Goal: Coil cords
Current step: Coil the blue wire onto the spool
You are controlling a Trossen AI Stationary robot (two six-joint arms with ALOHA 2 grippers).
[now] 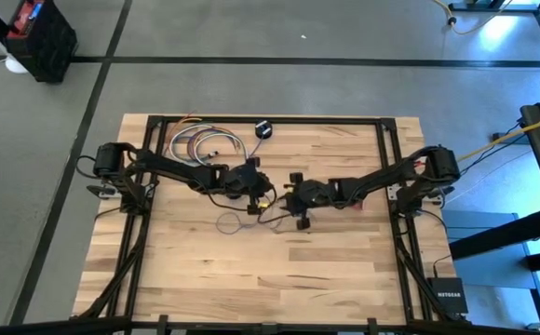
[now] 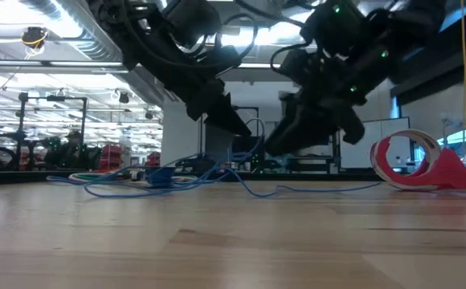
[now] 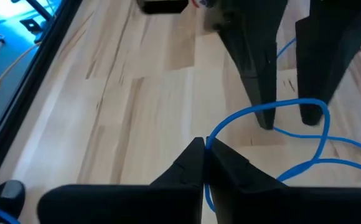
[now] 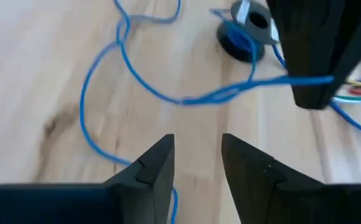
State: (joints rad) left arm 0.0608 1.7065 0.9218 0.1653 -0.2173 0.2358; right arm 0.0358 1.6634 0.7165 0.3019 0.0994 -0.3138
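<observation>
A very thin blue cord (image 4: 168,93) lies in slack loops on the wooden table (image 1: 251,270), and one loop shows in the high view (image 1: 228,223). It leads to a small black round puck (image 4: 248,25) near the far edge (image 1: 263,129). My left gripper (image 3: 204,149) is shut on the cord at mid-table (image 1: 256,191). My right gripper (image 4: 196,152) stands open just right of it (image 1: 289,200). The cord's raised arc runs by its fingertips (image 3: 261,99); I cannot tell whether they touch it. A bundle of red and white cords (image 1: 205,144) lies at the far left. My left gripper pinches a single strand of the blue cord (image 3: 209,142) between its two fingertips, slanting down from the table's left side. At the hold the strand is lifted off the table. From there it arcs toward my right gripper, and the remainder lies slack on the wood.
A red and white tape dispenser (image 2: 414,160) stands at the right in the low view. Black frame rails (image 1: 270,119) run along the table's far edge and both sides. The near half of the table (image 1: 270,288) is bare wood.
</observation>
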